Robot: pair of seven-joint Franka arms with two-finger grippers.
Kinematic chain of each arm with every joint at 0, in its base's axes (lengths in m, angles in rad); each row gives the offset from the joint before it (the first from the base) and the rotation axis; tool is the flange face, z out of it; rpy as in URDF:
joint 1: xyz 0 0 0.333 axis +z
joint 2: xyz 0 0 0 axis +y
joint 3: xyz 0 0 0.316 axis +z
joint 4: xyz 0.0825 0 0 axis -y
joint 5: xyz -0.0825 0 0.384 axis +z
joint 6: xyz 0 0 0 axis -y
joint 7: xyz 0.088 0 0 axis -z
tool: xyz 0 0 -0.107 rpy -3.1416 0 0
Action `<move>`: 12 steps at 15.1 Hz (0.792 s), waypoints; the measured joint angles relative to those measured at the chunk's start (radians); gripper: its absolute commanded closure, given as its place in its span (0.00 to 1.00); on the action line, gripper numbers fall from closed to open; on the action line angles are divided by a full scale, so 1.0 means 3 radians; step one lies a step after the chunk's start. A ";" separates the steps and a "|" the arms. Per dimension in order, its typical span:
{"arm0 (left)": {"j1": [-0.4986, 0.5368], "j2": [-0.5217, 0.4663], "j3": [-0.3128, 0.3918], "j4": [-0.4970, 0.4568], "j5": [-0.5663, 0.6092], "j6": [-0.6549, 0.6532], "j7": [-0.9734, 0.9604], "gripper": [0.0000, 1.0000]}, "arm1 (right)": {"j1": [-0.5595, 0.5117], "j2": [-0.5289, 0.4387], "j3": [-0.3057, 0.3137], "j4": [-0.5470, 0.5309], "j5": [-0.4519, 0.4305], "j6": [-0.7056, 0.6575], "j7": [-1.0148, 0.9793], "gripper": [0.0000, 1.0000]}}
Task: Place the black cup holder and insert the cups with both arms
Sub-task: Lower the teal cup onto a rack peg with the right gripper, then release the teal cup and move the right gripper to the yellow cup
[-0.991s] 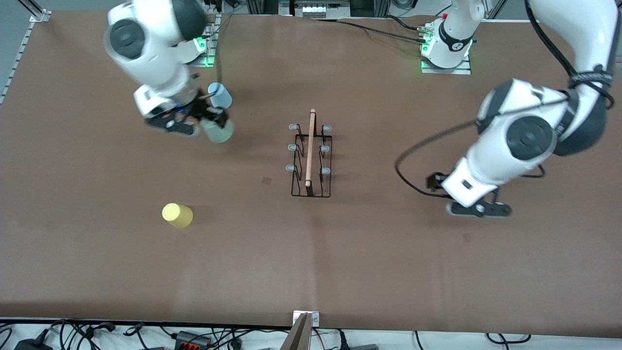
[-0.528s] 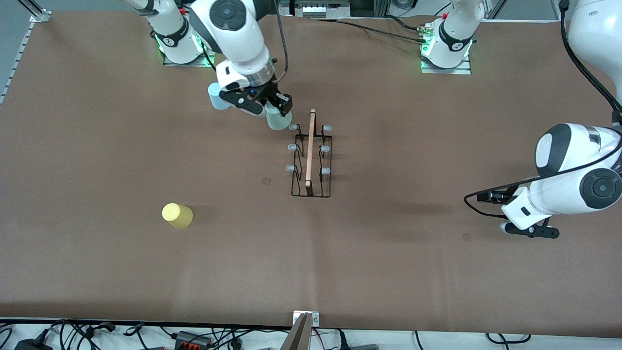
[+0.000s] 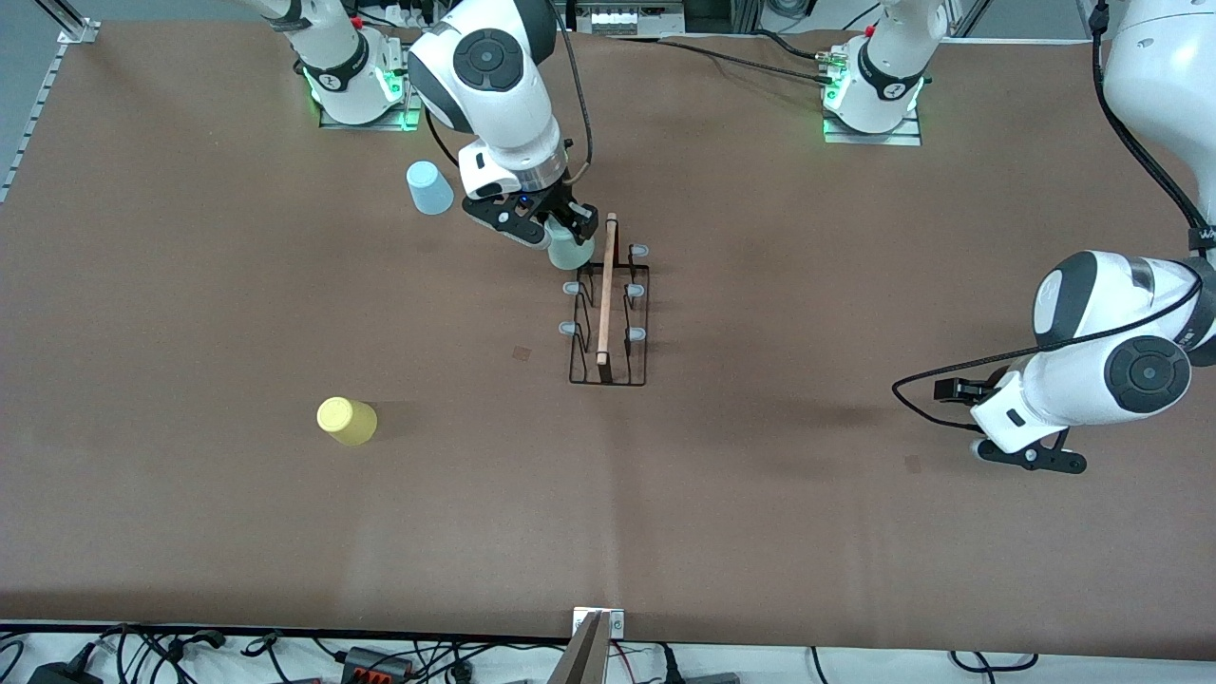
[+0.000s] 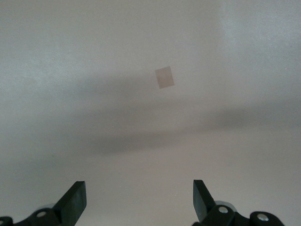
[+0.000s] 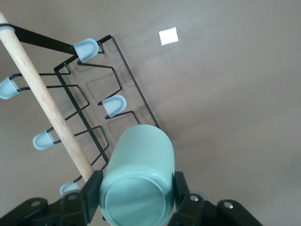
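Holding the pale green cup (image 5: 138,176) pinched, the right claw (image 3: 560,236) hung over the black cup holder (image 3: 608,313) at its end prong farthest from the front camera; the left claw (image 4: 139,200), spread and empty, waited over bare bench (image 3: 760,532).

smooth plastic green cup (image 5: 138,181), wooden rod (image 5: 47,101)

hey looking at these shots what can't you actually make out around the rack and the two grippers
- Front view: the prong of the black cup holder under the green cup is hidden by that cup and the right gripper.
- Right wrist view: the cup's open mouth faces away.
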State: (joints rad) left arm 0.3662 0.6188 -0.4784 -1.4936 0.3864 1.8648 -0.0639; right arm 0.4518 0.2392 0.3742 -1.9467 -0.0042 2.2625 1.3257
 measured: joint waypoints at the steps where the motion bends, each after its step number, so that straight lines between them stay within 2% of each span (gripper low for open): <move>1: -0.0004 0.0000 0.0000 0.0000 0.0000 0.0000 0.0000 0.00 | 0.0008 0.0021 0.0000 0.0000 0.0000 0.0007 0.0008 0.00; 5: -0.0022 0.0011 -0.0001 -0.0001 0.0000 0.0000 0.0000 0.00 | 0.0006 0.0045 -0.0034 0.0011 -0.0016 0.0012 -0.0024 0.00; 7: -0.0029 0.0020 -0.0001 -0.0002 0.0000 0.0000 0.0000 0.00 | -0.0066 0.0007 -0.0102 0.0044 -0.0033 -0.0005 -0.0282 0.00; 9: -0.0035 0.0023 -0.0001 -0.0003 0.0000 0.0000 0.0000 0.00 | -0.0342 -0.0089 -0.0151 0.0065 -0.0046 -0.0186 -0.0953 0.00; 12: -0.0042 0.0025 -0.0001 -0.0003 0.0000 0.0000 0.0000 0.00 | -0.0958 -0.0205 -0.0264 0.0069 -0.0050 -0.0452 -0.2243 0.00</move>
State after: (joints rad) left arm 0.3535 0.6262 -0.4789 -1.4945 0.3865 1.8649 -0.0639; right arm 0.1644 0.1778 0.2951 -1.9259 -0.0193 2.1269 0.6527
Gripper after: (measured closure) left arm 0.000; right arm 0.000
